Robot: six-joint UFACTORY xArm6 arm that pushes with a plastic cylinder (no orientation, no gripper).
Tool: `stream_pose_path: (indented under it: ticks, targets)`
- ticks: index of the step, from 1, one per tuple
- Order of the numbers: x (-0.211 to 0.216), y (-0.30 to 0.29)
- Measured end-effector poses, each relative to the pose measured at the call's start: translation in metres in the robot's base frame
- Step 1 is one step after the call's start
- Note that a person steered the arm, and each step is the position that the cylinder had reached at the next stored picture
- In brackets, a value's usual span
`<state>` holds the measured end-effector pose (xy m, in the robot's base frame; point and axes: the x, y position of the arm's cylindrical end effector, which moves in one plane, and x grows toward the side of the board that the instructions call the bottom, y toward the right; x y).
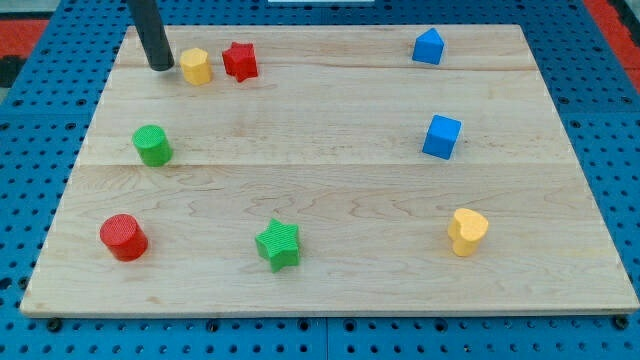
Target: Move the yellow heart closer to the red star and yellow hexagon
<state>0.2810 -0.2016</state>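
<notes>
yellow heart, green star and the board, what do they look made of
Yellow heart: probably plastic, matte, uniform colour.
Green star: the same look, with fine ridges on top, possibly printed plastic.
Board: pale wood, with visible grain and plank seams, smooth finish.
My tip rests just left of the yellow hexagon.

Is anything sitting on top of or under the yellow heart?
Nothing rests on the yellow heart; its top is bare. It sits directly on the wooden board. Whatever lies beneath its base is covered. My tip is far off, beside the yellow hexagon.
</notes>
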Motion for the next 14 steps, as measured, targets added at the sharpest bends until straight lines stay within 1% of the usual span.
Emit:
stream_pose_path:
  ticks: [1,2,3,4,5,6,7,8,9,10,12,13,14]
  targets:
    - [0.011,0.041]
    - [0.021,0.059]
    - [0.071,0.133]
    - [0.13,0.234]
    - [0.2,0.34]
    - [0.258,0.398]
    - [0.275,0.379]
    - [0.237,0.295]
    - [0.241,0.248]
    - [0.275,0.249]
    - [0.166,0.191]
    - [0.164,0.178]
    - [0.178,0.156]
